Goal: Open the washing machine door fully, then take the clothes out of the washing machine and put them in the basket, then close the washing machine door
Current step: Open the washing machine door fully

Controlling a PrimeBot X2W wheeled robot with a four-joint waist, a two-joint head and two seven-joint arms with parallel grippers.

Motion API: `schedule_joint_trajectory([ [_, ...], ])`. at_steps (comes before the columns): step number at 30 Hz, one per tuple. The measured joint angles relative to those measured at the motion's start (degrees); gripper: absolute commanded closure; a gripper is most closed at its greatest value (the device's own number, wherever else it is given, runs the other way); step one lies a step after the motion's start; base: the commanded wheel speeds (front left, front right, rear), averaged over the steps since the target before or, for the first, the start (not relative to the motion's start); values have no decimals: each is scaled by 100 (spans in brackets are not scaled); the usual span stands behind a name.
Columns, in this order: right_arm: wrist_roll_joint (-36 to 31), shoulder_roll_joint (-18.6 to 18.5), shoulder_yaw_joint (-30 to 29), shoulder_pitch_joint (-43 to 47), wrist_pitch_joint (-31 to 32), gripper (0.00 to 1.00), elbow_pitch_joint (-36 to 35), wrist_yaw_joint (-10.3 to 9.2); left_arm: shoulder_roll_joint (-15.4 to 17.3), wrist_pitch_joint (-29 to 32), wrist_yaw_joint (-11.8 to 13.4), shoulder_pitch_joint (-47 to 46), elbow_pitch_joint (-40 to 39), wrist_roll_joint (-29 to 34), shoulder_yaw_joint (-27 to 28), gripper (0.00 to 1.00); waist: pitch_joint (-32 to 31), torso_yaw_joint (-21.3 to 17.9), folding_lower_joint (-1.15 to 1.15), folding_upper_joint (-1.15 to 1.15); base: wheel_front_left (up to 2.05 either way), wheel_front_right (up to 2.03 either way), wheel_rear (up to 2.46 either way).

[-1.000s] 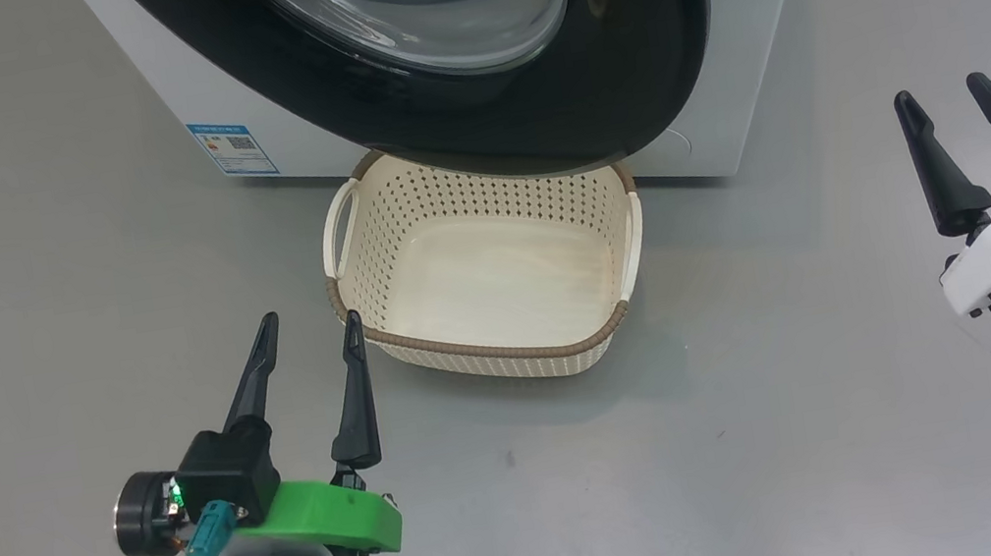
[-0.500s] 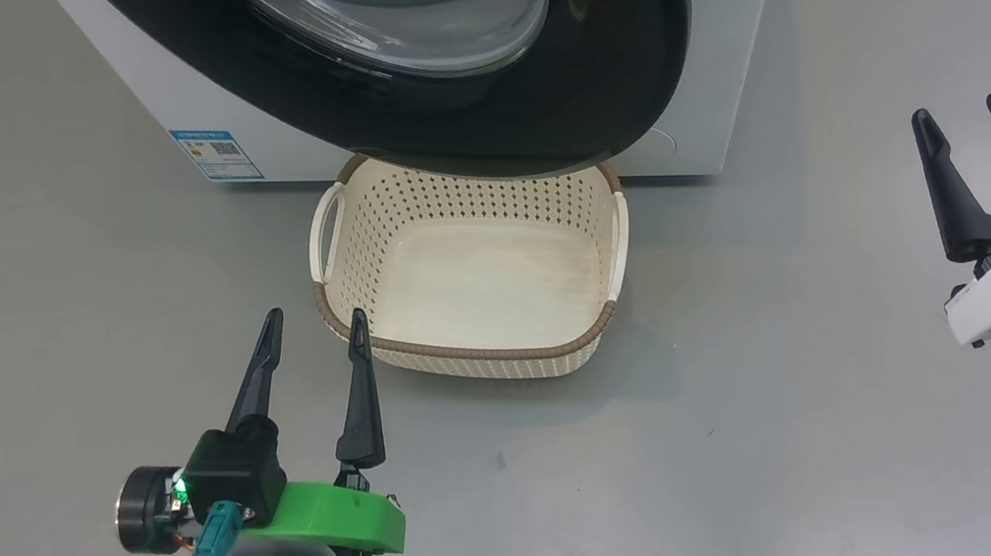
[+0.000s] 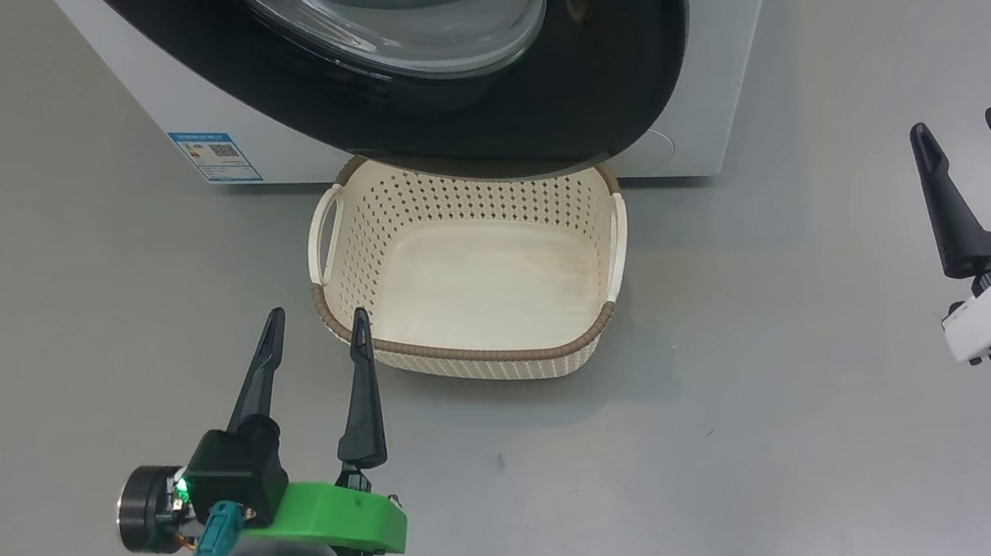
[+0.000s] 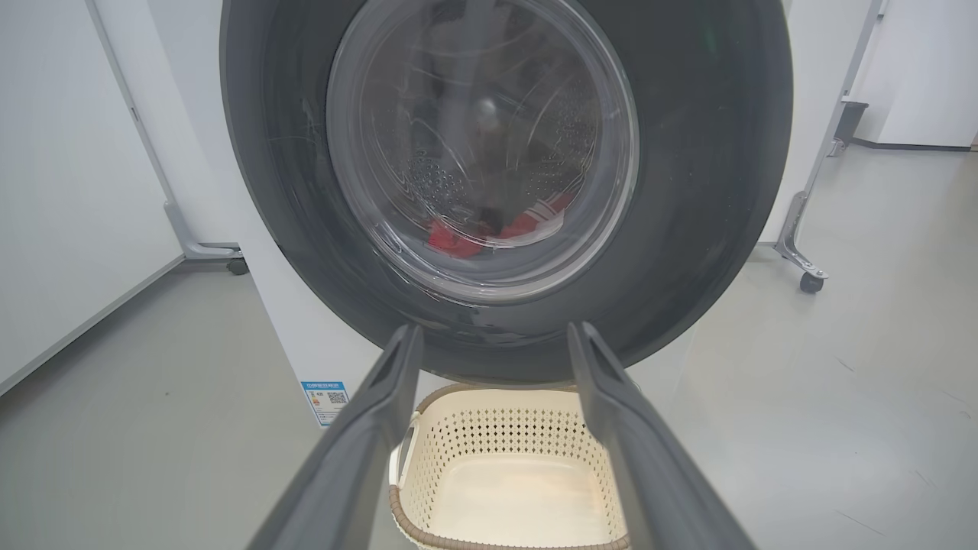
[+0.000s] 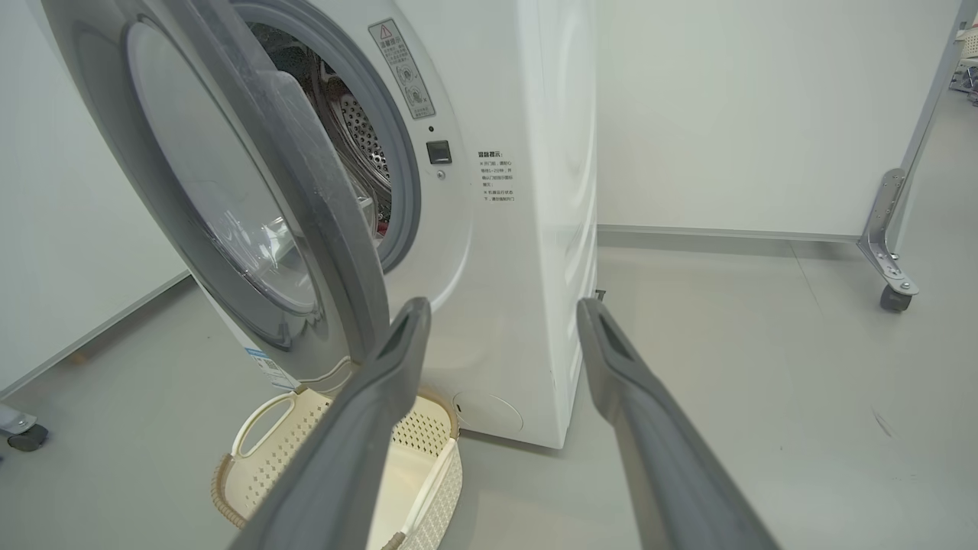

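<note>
The washing machine point(image 3: 740, 0) stands at the top of the head view. The washing machine door point(image 3: 609, 51), black-rimmed with a clear glass bowl, hangs partly open over the far edge of the basket point(image 3: 468, 354). The cream basket sits empty on the floor. The red clothes point(image 4: 527, 225) lie in the drum, seen through the glass. My left gripper point(image 3: 317, 315) is open just left of the basket's near corner, aimed at the door point(image 4: 688, 191). My right gripper point(image 3: 956, 121) is open, well right of the machine. In the right wrist view the door point(image 5: 321, 214) shows edge-on and ajar.
A blue label sticker point(image 3: 214, 156) marks the machine's lower left front. White partitions on castor feet point(image 4: 810, 279) point(image 5: 894, 294) stand behind and beside the machine. Bare grey floor point(image 3: 769, 374) lies between the basket and my right arm.
The head camera has shifted slightly, sliding the machine and basket left. My right gripper sits lower in the head view, a little farther back from the machine. Both grippers stay open.
</note>
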Motion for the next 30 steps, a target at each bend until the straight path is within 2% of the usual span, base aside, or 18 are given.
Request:
schedule_joint_trajectory([
  [17, -4, -15, -64, 161, 1, 0, -179, -142, 0, 0, 0, 4, 9, 15, -23, 0, -29, -5, 0, 0, 0, 0, 0],
  [30, 141, -68, -253, 142, 55, 0, -366, -149, 0, 0, -1, 10, 15, 18, -79, 0, 16, 40, 0, 0, 0, 0, 0],
])
